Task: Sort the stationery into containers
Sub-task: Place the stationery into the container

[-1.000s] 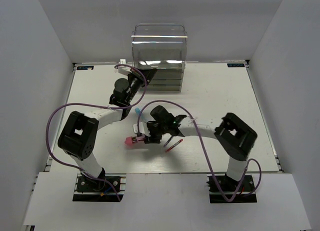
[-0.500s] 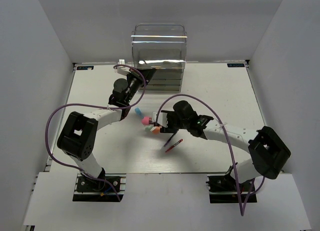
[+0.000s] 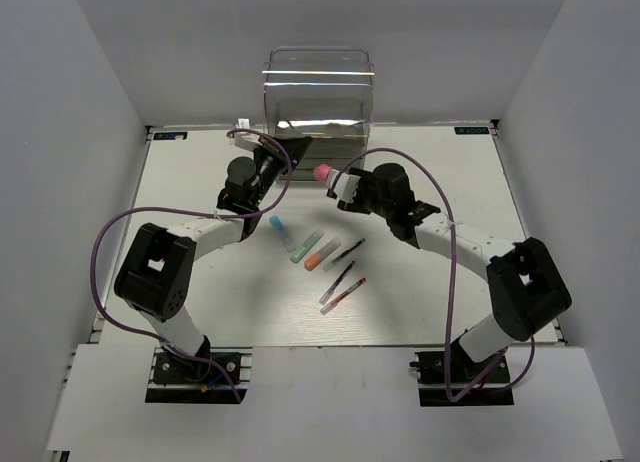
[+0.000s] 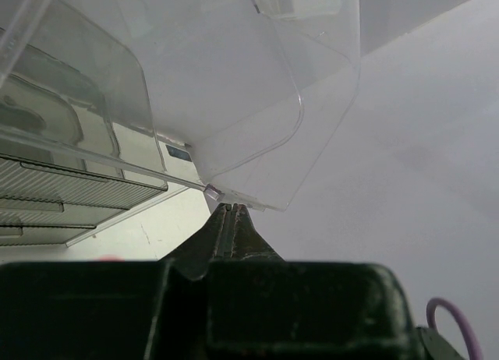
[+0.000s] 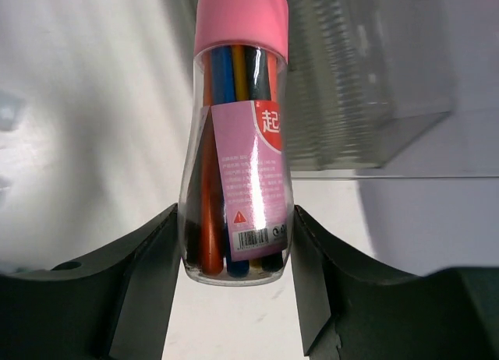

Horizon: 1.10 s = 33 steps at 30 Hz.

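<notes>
Placement step: right gripper (image 3: 335,180) clamps pink-capped pen tube (image 5: 238,142) beside cabinet (image 3: 318,92); left gripper (image 4: 228,220) pinched shut at its clear edge. Next probably calls for carrying tube into an opening

White table (image 3: 450,282) with clear cabinet (image 3: 318,117), three short markers (image 3: 306,246), three thin pens (image 3: 340,280)

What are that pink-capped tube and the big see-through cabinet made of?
Pink-capped tube: probably clear glossy plastic, since the pens inside show through; cap opaque matte pink. Cabinet: seemingly clear hard plastic, with glints along its edges.
</notes>
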{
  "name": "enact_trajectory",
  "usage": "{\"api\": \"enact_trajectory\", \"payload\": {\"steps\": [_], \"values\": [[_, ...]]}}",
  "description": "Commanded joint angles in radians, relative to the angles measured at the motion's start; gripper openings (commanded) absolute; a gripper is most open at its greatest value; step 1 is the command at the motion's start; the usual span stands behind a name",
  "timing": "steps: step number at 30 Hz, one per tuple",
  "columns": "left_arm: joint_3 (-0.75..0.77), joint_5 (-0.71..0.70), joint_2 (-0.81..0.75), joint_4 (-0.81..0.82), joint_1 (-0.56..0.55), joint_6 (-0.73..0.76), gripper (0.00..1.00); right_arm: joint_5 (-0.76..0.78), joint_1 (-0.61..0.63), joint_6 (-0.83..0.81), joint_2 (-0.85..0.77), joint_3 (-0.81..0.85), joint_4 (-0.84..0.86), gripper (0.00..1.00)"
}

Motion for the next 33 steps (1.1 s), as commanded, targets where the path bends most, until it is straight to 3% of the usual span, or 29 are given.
{"api": "enact_trajectory", "payload": {"steps": [1, 19, 33], "values": [[0.039, -0.032, -0.050, 0.041, 0.011, 0.004, 0.00, 0.016, -0.028, -0.080, 0.035, 0.089, 0.172, 0.00], [0.039, -0.032, -0.050, 0.041, 0.011, 0.004, 0.00, 0.060, -0.061, -0.402, 0.271, 0.346, 0.334, 0.00], [0.049, -0.032, -0.040, 0.041, 0.011, 0.004, 0.00, 0.083, -0.104, -0.638, 0.370, 0.373, 0.350, 0.00]]}}
